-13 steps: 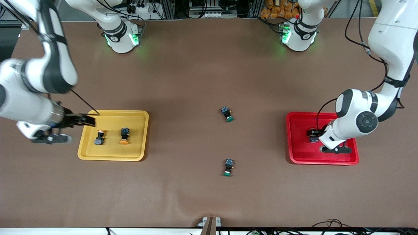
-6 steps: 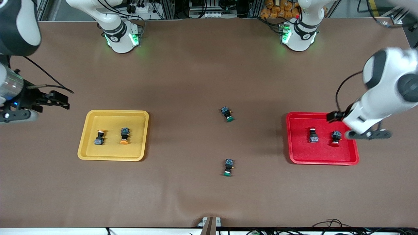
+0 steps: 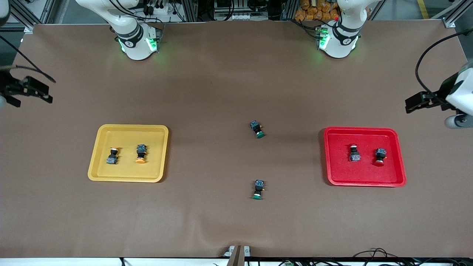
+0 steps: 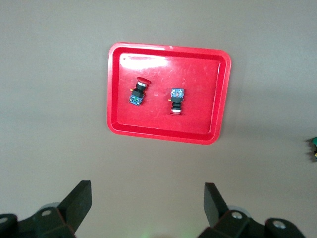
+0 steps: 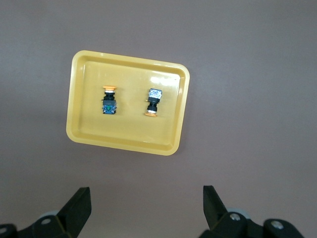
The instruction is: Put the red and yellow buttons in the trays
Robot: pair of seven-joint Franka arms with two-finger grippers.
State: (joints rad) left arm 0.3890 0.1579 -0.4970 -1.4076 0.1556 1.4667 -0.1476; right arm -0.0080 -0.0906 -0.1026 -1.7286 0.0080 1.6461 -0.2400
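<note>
The yellow tray (image 3: 127, 127) holds two yellow-capped buttons (image 3: 112, 155) (image 3: 140, 153). The red tray (image 3: 364, 129) holds two red-capped buttons (image 3: 354, 153) (image 3: 380, 156). My left gripper (image 4: 147, 208) is open and empty, high over bare table by the red tray (image 4: 168, 136) at the left arm's end; it shows at the front view's edge (image 3: 457, 121). My right gripper (image 5: 147, 208) is open and empty, high over bare table by the yellow tray (image 5: 124, 146), almost out of the front view.
Two green-capped buttons lie on the brown table between the trays, one (image 3: 257, 129) farther from the front camera, one (image 3: 258, 189) nearer. The arm bases (image 3: 135, 40) (image 3: 338, 40) stand along the table's back edge.
Both grippers have lifted off their trays and drawn back toward the table ends. The left arm no longer covers the red tray, so both red buttons show.
</note>
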